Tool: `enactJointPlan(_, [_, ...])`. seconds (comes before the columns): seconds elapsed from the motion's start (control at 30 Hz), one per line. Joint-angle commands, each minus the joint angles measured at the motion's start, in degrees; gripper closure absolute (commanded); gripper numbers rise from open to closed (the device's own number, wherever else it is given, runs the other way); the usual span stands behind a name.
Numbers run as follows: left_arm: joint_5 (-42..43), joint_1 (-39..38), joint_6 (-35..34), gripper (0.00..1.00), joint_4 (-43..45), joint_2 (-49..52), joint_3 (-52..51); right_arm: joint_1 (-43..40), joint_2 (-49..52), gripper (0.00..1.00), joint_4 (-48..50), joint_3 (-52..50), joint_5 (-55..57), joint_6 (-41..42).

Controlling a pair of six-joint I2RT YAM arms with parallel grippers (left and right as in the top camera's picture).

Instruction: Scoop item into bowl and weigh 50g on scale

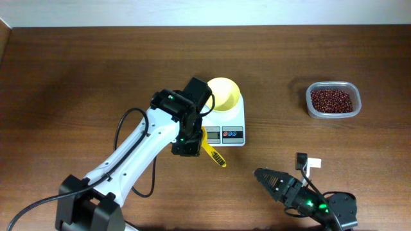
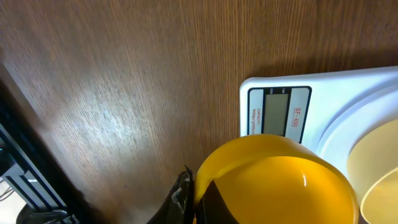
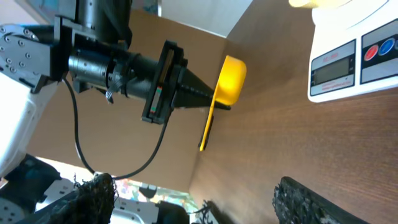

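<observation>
Left gripper (image 3: pixel 214 102) jaws are clamping narrowly on the scoop (image 1: pixel 216 154) where the handle is meeting the cup; right gripper (image 1: pixel 263 174) jaws are standing wide apart, gripping nothing, its fingers (image 3: pixel 305 202) showing at the two lower corners of the right wrist view. The table (image 1: pixel 77 77) is carrying the scale and the container. The left arm (image 1: pixel 138 151) is reaching from the near left corner toward the centre, and is holding the scoop just clear of the front left corner of the scale (image 1: pixel 235 122), with the handle pointing away from the scale toward the near edge. The right arm is hovering at the near right, well apart from the scale. The scale is sitting at mid-table with its display and its red and blue buttons facing the near edge; the reading is too small to tell. The container (image 1: pixel 309 96) is resting to the right, well apart from the scale, and is holding the beans (image 1: pixel 331 101) in a loose heap. The bowl (image 1: pixel 225 92) is sitting upright on the scale platform. A small white tag (image 1: pixel 309 163) is attached to the right gripper.
</observation>
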Motion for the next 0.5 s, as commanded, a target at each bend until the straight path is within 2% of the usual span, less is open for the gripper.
enactJointPlan(0.0, [0.20,-0.13,-0.76,1.00,-0.11,0.37,0.09,0.26,3.34,0.14,0.33,1.40,2.43,-1.73])
enactJointPlan(0.17, [0.17,-0.13,-0.79,1.00,-0.09,0.37,0.09,0.28,17.29,0.11,0.31,8.98,1.55,-8.15])
enactJointPlan(0.3, [0.22,-0.13,-0.81,1.00,1.40,0.37,0.09,1.99,28.52,0.11,0.50,14.01,0.39,-9.25])
enactJointPlan(0.33, [0.26,-0.13,-0.81,1.00,2.71,0.37,0.09,4.15,31.71,0.11,3.65,14.71,0.37,-9.20])
enactJointPlan(0.37, [0.44,-0.13,-0.81,1.00,3.69,0.37,0.09,7.98,35.41,0.16,10.97,14.78,0.79,-8.92])
enactJointPlan(0.47, [0.42,-0.13,-0.79,1.00,3.78,0.37,0.09,16.39,42.12,0.24,16.74,14.86,8.94,-7.87])
